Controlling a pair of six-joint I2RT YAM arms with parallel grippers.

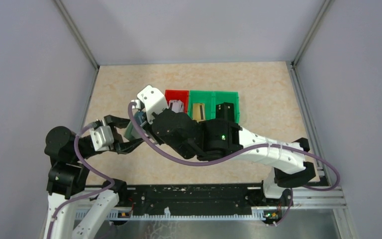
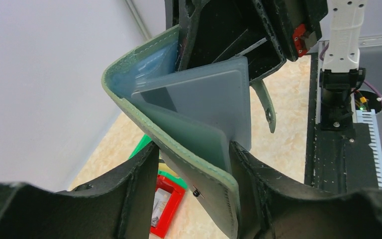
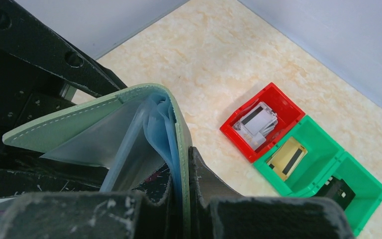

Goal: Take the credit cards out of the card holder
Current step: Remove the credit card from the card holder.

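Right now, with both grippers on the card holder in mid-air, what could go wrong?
An empty, see-through sleeve sticks out of the open card holder; the holder might slide out and drop to the table. The right gripper pinches cover and blue sleeves together, so a card may stay trapped. If the left gripper slips, the holder could swing.

I'm seeing the card holder hanging above the table, left of three bins sitting side by side, with credit cards lying inside each.
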